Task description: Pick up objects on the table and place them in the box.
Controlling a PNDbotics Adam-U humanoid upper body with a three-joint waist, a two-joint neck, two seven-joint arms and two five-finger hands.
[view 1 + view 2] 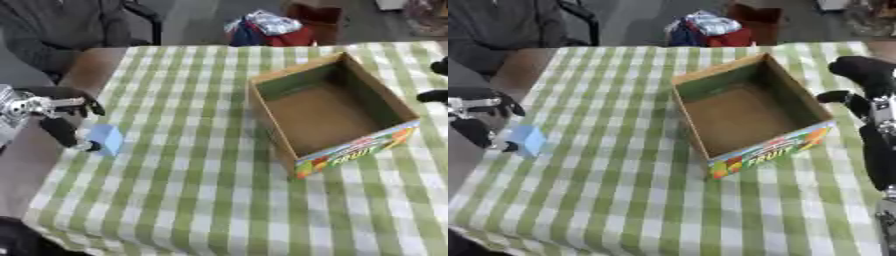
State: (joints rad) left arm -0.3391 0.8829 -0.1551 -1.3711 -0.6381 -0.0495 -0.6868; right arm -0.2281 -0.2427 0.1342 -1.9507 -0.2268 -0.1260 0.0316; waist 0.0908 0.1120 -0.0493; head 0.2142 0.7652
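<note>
**Item: one blue block, left edge of the table, awaiting the box**

While the left hand (61, 127) hovers open beside it, the small pale blue block (106, 139) stands at the table's (201, 200) left edge, about halfway along, on the green-checked cloth. Thumb and fingers curl round its left side, not pinching it; it has not left the cloth.

Block: boxy, flat-faced, sharp-cornered. Judged light and stiff, foam or plastic, not fragile; smooth faces may slip, so opposite flat sides are the best hold.

Box (328, 112): open cardboard, fruit print on its near wall, standing at the right half of the table, well apart from the block. Nothing shows inside.

Right hand (866, 82): at the table's right edge, just beside the box, fingers apart, holding nothing.
</note>
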